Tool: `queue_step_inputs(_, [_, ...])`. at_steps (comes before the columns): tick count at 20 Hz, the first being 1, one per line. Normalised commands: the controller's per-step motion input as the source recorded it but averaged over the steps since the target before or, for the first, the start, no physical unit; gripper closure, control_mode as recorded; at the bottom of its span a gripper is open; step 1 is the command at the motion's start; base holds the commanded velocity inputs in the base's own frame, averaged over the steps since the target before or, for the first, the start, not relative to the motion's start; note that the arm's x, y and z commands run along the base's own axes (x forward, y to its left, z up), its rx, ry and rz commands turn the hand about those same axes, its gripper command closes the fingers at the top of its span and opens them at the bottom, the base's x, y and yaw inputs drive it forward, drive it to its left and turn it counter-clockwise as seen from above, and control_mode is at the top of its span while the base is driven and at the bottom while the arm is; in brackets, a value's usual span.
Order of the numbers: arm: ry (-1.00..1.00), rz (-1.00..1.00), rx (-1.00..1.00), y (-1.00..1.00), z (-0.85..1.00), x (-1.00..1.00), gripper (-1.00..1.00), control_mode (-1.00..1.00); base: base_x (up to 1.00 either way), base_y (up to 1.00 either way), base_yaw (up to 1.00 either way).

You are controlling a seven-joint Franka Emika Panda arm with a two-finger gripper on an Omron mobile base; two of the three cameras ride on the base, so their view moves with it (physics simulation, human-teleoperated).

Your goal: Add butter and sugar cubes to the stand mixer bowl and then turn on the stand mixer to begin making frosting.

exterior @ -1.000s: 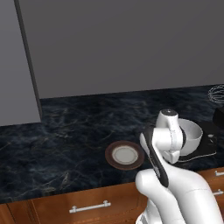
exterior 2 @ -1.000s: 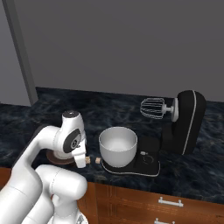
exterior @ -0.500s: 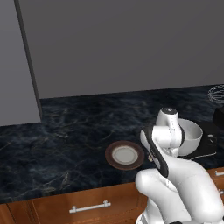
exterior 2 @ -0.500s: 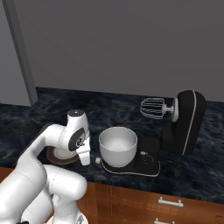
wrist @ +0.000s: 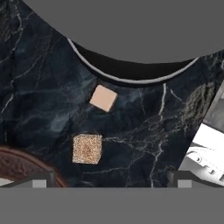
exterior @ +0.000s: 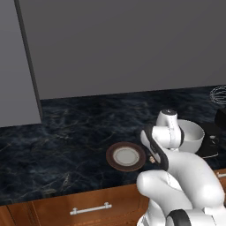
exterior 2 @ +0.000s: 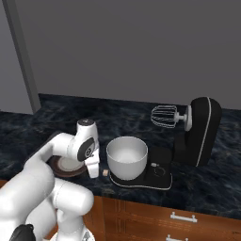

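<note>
No brand, label or readable writing shows on anything here.

In the left base view, a brown-rimmed white plate (exterior: pixel 126 156) sits on the dark marbled worktop (exterior: pixel 66 137) near its front edge, and nothing is visible on it. Just to its right, between plate and mixer base, one of the sugar cubes (exterior: pixel 152 160) lies on the worktop, partly behind the arm. Further right stands the stand mixer bowl (exterior: pixel 192 134), pale and rounded, seated on the flat black base of the stand mixer (exterior 2: pixel 200 132). From the right base view the bowl's inside (exterior 2: pixel 127 150) looks bare. The mixer's black head is tilted back, with the silver wire whisk (exterior 2: pixel 162 116) pointing sideways above the bowl. The butter cannot be made out.

The hand view looks down on both sugar cubes: a smooth beige one (wrist: pixel 103 98) close to the rim of the mixer's base (wrist: pixel 131 76), and a speckled brownish one (wrist: pixel 87 148) near it, apart from it. The plate's brown rim (wrist: pixel 22 166) shows at the lower left corner.

The gripper (wrist: pixel 109 180) hangs low over the worktop with its fingers (wrist: pixel 41 180) spread as wide as they go. They hold nothing and touch neither cube; the speckled cube lies ahead of the two tips.
</note>
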Motion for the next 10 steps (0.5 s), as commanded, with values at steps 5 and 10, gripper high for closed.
queue_step_inputs(5, [0.04,0.00,0.00,0.05,-0.25,0.13,-1.00,-1.00,0.00,0.00,0.00])
queue_step_inputs(10, [0.05,0.00,0.00,0.08,-0.22,0.09,-1.00,-1.00,0.00,0.00,0.00])
